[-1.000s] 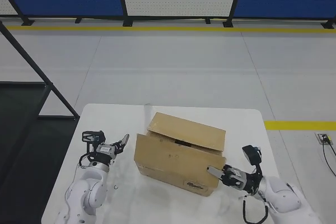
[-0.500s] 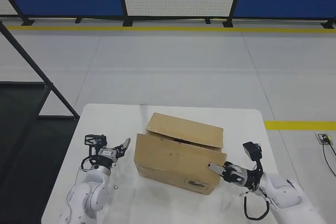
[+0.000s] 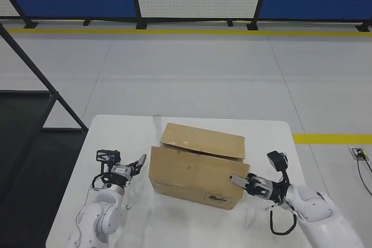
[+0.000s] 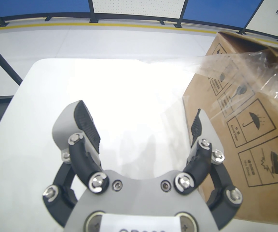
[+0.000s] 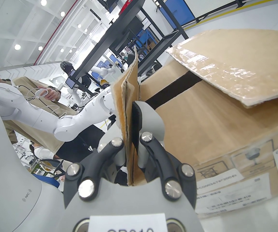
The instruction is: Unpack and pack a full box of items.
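R gripper [image 5: 130, 114] was clamped on the right edge of the box's upright near top flap. L gripper [image 4: 139, 119] sat w/ jaws released, just beside the box's left wall. One box, brown cardboard, mid white table [image 3: 111, 133]: printed handling symbols, white labels, clear tape [image 4: 250, 68] loose at a top corner. Other top flaps mostly down, contents couldn't be made out.

Box [image 3: 198, 173] sits around the middle of the table [image 3: 130, 133]; left gripper [image 4: 139, 114] just beside its left side, right gripper [image 3: 239, 181] touching its right end.
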{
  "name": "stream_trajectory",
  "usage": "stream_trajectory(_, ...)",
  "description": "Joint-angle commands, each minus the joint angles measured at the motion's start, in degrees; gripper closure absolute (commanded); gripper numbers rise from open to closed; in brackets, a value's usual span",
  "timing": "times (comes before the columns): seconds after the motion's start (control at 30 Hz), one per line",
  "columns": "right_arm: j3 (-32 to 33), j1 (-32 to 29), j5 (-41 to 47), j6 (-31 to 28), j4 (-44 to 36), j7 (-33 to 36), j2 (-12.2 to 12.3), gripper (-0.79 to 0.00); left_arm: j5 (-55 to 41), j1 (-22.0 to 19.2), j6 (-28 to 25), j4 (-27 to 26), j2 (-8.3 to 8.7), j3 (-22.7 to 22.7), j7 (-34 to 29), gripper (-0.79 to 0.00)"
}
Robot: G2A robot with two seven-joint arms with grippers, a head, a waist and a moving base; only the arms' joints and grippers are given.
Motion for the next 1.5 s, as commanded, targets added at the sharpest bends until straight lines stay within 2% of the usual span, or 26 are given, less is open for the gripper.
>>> stream_trajectory(0.0, -0.32, 0.48, 0.39, 0.00, 0.70, 0.00, 0.16, 0.000, 0.03, 0.14, 0.09, -0.17, 0.00, -0.02, 0.06, -0.785)
stream_trajectory(0.03, -0.40, 0.66, 0.81, 0.00, 1.08, 0.00, 0.21, 0.000, 0.08, 0.23, 0.12, -0.34, 0.00, -0.03, 0.06, -0.785)
stream_trajectory(0.07, -0.48, 0.78, 1.40, 0.00, 1.49, 0.00, 0.25, -0.157, 0.14, 0.32, 0.17, -0.49, 0.01, -0.03, 0.07, -0.785)
stream_trajectory(0.1, -0.53, 0.93, 1.65, 0.00, 1.82, 0.00, 0.30, -0.597, 0.20, 0.37, 0.17, -0.63, 0.01, -0.01, 0.01, -0.785)
stream_trajectory(0.13, -0.61, 1.07, 1.87, 0.00, 1.95, 0.00, 0.34, -0.785, 0.33, 0.38, 0.15, -0.75, 0.02, -0.02, -0.01, -0.785)
stream_trajectory(0.37, 0.64, 0.39, 3.91, 0.00, 1.59, 0.00, 0.76, -0.785, 1.01, 0.22, 0.47, -1.15, 0.03, 0.03, -0.34, -0.785)
stream_trajectory(0.5, 2.89, -1.38, 4.86, 0.00, -0.57, -0.01, 1.21, -0.785, 1.71, 0.40, 0.87, -1.58, 0.12, -0.41, -0.68, -0.785)
stream_trajectory(0.6, 5.88, -4.11, 6.21, 0.00, -4.19, 0.00, 1.63, -0.785, 4.39, -0.45, 3.19, -0.54, 0.17, -0.48, -1.04, -0.785)
stream_trajectory(0.67, 8.14, -6.25, 6.56, 0.00, -6.90, -0.01, 1.90, -0.785, 11.60, -1.85, 8.16, 2.03, 0.20, 0.35, 0.42, -0.785)
stream_trajectory(0.73, 10.58, -8.56, 6.62, 0.00, -9.81, -0.08, 2.09, -0.785, 15.18, -3.61, 10.28, 5.14, -0.12, 2.61, 2.18, -0.785)
stream_trajectory(0.9, 16.73, -15.30, 5.32, 0.00, -17.82, -0.65, 2.27, -0.785, 17.34, -8.84, 7.36, 12.41, -0.40, 4.49, 6.24, -0.785)
stream_trajectory(1.1, 24.12, -24.67, 1.07, 0.00, -28.48, -3.29, 1.89, -0.785, 26.05, -16.11, 7.21, 22.65, -0.59, 7.46, 12.53, -0.785)
stream_trajectory(1.23, 27.58, -30.33, -2.88, 0.00, -34.24, -6.02, 1.32, -0.785, 28.06, -19.68, 7.70, 28.19, -1.04, 9.19, 17.19, -0.785)
stream_trajectory(1.47, 30.47, -36.98, -10.81, 0.00, -40.04, -12.05, 0.40, -0.785, 27.96, -19.91, 7.73, 28.65, -1.10, 9.31, 17.13, -0.785)
